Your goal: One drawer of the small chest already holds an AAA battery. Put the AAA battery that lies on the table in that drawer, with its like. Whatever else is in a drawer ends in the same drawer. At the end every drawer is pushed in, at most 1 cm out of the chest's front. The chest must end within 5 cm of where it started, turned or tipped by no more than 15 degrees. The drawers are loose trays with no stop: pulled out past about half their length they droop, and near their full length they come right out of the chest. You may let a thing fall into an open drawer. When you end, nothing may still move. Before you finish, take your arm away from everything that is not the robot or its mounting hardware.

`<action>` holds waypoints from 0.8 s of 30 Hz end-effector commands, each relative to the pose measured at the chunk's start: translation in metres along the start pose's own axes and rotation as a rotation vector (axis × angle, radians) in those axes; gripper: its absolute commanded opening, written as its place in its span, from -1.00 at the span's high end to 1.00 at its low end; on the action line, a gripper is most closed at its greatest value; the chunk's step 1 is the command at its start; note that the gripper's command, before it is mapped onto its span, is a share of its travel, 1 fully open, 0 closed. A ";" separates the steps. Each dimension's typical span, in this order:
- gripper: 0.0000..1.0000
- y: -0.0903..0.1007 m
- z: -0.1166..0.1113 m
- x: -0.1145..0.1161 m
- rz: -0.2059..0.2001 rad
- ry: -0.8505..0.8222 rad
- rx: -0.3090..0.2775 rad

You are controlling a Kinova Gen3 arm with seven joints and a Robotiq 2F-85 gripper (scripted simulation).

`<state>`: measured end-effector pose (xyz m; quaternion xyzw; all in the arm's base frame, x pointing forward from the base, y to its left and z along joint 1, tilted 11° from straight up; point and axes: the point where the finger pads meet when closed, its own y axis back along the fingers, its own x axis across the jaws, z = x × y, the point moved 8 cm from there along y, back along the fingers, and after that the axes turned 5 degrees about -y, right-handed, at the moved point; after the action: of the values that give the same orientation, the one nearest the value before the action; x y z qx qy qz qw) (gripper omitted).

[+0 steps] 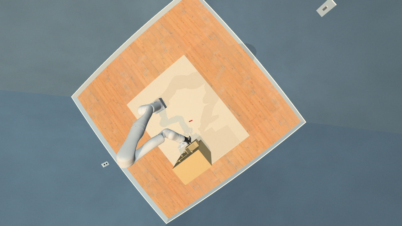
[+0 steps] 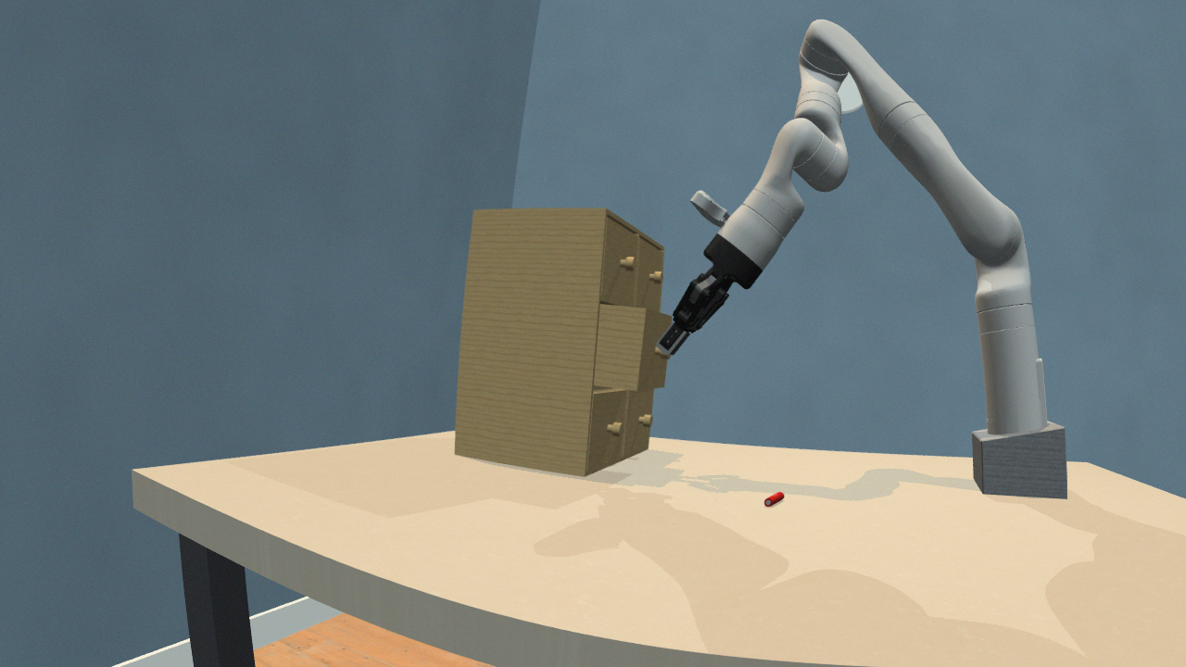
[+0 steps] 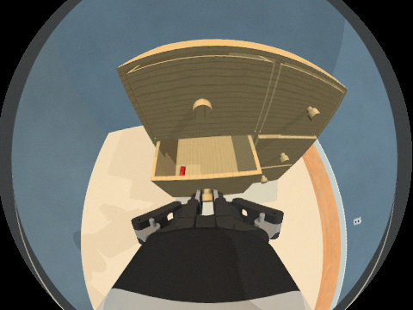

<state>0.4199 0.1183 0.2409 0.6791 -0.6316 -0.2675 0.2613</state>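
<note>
Blue walls (image 1: 337, 168) (image 2: 290, 166) (image 3: 206, 21) surround the orange plank floor (image 1: 120, 70) (image 2: 332, 643) (image 3: 329, 215) and the pale table (image 1: 174, 104) (image 2: 498, 572) (image 3: 116, 172), where shadows of my arm (image 1: 132, 140) (image 2: 928, 157) spread. At one end stands the chest (image 1: 191, 168) (image 2: 530, 332) (image 3: 202, 77), upright, its front facing the arm's base block (image 1: 163, 103) (image 2: 1024, 464). I have the gripper (image 1: 190, 139) (image 2: 671, 347) (image 3: 207, 195) angled down at the middle row, fingers clenched on the knob (image 3: 207, 193) of the open drawer (image 1: 192, 145) (image 2: 617, 348) (image 3: 206, 176); in the wrist view I see the knob snug between the two fingertips. That drawer sticks out of the front and looks about level. Through its open top I can make out a red battery (image 3: 182, 170) lying near the front wall, toward the left side as the wrist camera sees it. The other five drawers look pushed in. My loose battery (image 1: 190, 121) (image 2: 775, 499), also red, lies on its side on the table between the chest and the base block, well apart from the gripper and touching neither. It still has to go in with its like, and the open drawer still has to be closed.
</note>
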 end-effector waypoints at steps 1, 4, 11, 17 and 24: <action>0.73 0.003 0.006 0.002 0.000 0.000 -0.004; 0.73 0.004 0.008 0.002 0.000 0.000 -0.004; 0.73 0.007 0.011 0.002 0.000 0.000 -0.004; 0.73 0.008 0.013 0.002 0.000 0.000 -0.004; 0.73 0.008 0.013 0.002 0.000 0.000 -0.004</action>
<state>0.4075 0.1164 0.2379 0.6787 -0.6314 -0.2683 0.2621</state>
